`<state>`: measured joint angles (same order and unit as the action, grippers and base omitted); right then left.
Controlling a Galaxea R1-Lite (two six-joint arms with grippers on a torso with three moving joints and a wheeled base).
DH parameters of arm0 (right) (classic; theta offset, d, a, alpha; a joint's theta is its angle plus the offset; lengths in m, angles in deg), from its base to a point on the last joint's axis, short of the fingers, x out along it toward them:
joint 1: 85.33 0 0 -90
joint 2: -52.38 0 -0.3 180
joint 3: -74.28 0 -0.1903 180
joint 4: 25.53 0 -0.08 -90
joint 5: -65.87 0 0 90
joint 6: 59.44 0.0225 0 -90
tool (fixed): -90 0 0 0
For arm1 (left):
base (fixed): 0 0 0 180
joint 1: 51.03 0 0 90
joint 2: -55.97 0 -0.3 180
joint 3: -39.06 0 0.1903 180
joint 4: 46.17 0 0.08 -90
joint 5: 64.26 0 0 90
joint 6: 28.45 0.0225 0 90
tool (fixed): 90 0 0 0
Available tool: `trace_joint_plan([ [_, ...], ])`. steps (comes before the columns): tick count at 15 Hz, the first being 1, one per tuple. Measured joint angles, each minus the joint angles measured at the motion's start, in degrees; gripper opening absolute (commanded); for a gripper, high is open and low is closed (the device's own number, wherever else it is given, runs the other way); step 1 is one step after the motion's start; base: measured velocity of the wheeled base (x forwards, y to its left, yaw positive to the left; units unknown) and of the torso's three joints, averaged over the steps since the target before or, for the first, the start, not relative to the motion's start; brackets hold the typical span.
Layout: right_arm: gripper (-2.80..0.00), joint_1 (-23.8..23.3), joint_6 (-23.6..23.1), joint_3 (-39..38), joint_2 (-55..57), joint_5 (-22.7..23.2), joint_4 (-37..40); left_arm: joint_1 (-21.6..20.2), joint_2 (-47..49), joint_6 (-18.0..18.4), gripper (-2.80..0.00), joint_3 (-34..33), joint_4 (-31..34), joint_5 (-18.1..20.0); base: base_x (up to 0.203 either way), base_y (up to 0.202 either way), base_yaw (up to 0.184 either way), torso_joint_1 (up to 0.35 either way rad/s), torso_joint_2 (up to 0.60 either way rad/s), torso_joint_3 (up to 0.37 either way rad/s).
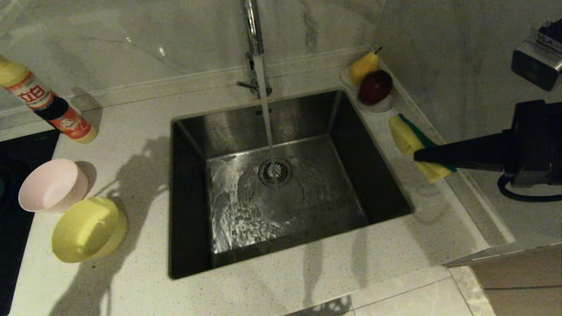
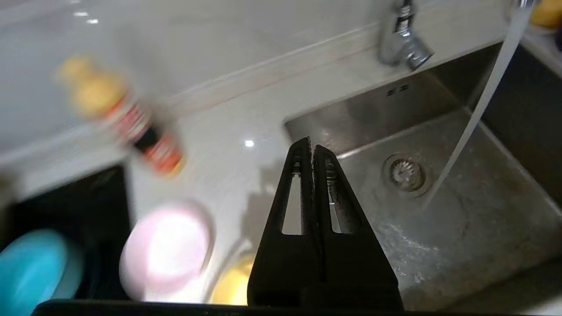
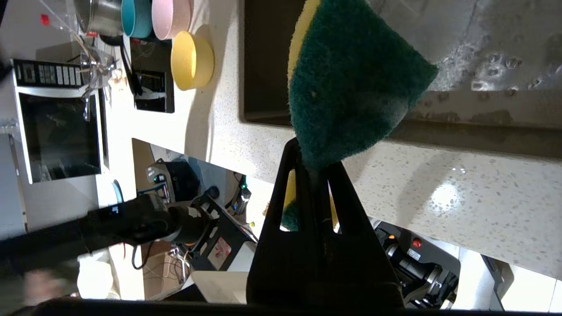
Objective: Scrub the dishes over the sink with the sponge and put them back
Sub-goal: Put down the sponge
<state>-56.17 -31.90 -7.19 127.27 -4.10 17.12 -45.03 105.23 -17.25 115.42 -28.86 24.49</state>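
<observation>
Head view: right gripper (image 1: pixel 419 154) pinching the sponge (image 1: pixel 406 137) above the counter right of the sink (image 1: pixel 193 184); water running; pink bowl (image 1: pixel 50 186) and yellow bowl (image 1: pixel 88 228) sitting left.
Left wrist: left gripper (image 2: pixel 311 147) hanging closed, empty; blue bowl (image 2: pixel 30 267) showing beside pink.
Right wrist: fingers (image 3: pixel 292 151) squeezing the green face.

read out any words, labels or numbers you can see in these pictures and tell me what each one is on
"VLA": on the grey box at the right edge of the head view; the smaller print under it is too small to read.
Detergent bottle: large characters on the label, reading "立白".
Appliance panel in the right wrist view: markings too small to read.
No other text is legible.
</observation>
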Motion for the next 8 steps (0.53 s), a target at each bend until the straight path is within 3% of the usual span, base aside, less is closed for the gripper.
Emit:
trace_joint_plan([
  [4, -2.8, 0.02, -0.01, -0.32, 0.0, -0.05, 0.05, -1.9, -17.89, -2.53, -2.8, -14.79, 0.88, -5.45, 0.0, 0.0, 0.0, 0.0, 0.0, 0.0],
  [8, -2.8, 0.07, -0.28, -0.58, -0.16, -0.02, -0.15, -4.57, -31.67, -6.66, -2.8, -25.35, 5.29, -7.08, 0.0, 0.0, 0.0, 0.0, 0.0, 0.0],
])
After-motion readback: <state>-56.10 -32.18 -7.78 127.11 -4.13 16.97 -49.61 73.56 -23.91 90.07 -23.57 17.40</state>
